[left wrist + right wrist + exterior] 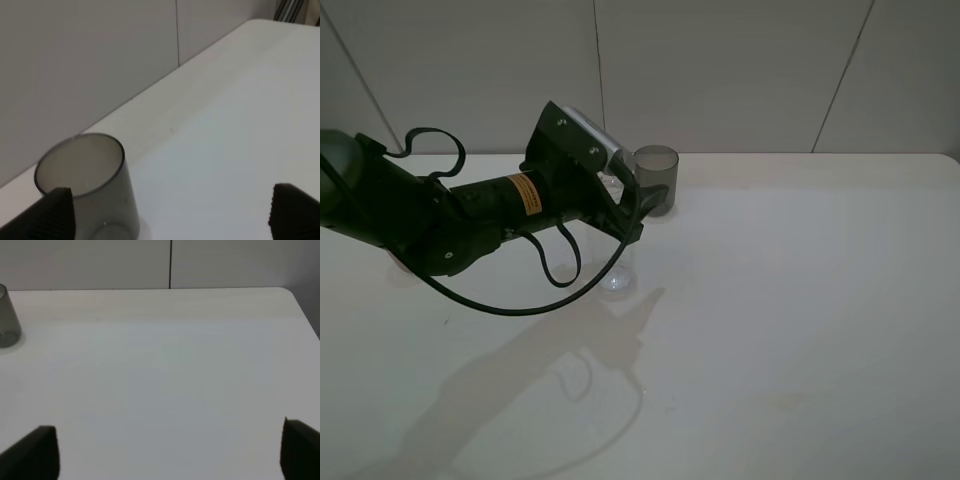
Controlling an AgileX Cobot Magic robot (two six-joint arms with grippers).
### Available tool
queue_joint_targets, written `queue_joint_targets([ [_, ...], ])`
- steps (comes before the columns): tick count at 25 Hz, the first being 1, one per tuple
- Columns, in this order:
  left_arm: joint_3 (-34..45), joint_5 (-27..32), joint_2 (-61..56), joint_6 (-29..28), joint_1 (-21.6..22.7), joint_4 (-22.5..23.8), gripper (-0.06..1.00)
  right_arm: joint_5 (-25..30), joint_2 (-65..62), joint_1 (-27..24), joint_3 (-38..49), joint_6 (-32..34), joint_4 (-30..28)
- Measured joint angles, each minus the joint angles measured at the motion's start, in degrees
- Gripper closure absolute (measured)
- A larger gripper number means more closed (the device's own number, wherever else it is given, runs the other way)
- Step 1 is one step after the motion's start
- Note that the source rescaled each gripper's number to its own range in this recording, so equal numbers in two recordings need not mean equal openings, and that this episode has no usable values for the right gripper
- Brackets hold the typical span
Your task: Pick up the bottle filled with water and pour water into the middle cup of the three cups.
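The dark smoky grey cup (657,179) stands near the table's back edge. It also shows in the left wrist view (86,192) and at the edge of the right wrist view (7,316). My left gripper (631,214) reaches in beside this cup, and in the left wrist view (175,215) it is open and empty, its fingertips (57,215) wide apart. A clear shape, apparently the bottle (617,272), stands on the table just below the left gripper. The amber-orange middle cup and the pinkish-brown cup are hidden behind the left arm. My right gripper (167,450) is open and empty.
The white table (800,300) runs far to the right and toward the front. A pale wall stands right behind its back edge. The left arm's cable loop (560,270) hangs low over the table.
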Motion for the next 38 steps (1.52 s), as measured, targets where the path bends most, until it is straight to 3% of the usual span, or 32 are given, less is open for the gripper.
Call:
queue_joint_targets([
  [4,0.11,2.39,-5.74,0.52,0.00,-0.41,-0.06,0.00,0.00,0.00,0.00,0.00,0.00],
  [7,0.11,8.49,-11.53,0.93,0.00,-0.94,-0.06,0.00,0.00,0.00,0.00,0.00,0.00],
  [10,0.11,19.24,-19.17,1.52,0.14,-3.31,-0.06,0.00,0.00,0.00,0.00,0.00,0.00],
  [18,0.13,62.30,-45.08,1.46,5.24,-12.07,-0.06,0.00,0.00,0.00,0.00,0.00,0.00],
  [22,0.13,79.03,-59.71,0.25,9.21,-13.27,-0.06,0.00,0.00,0.00,0.00,0.00,0.00],
  [29,0.13,97.01,-84.32,-2.78,15.33,-12.73,-0.06,0.00,0.00,0.00,0.00,0.00,0.00],
  [38,0.13,119.24,-99.39,-2.88,16.16,-12.68,-0.06,0.00,0.00,0.00,0.00,0.00,0.00],
])
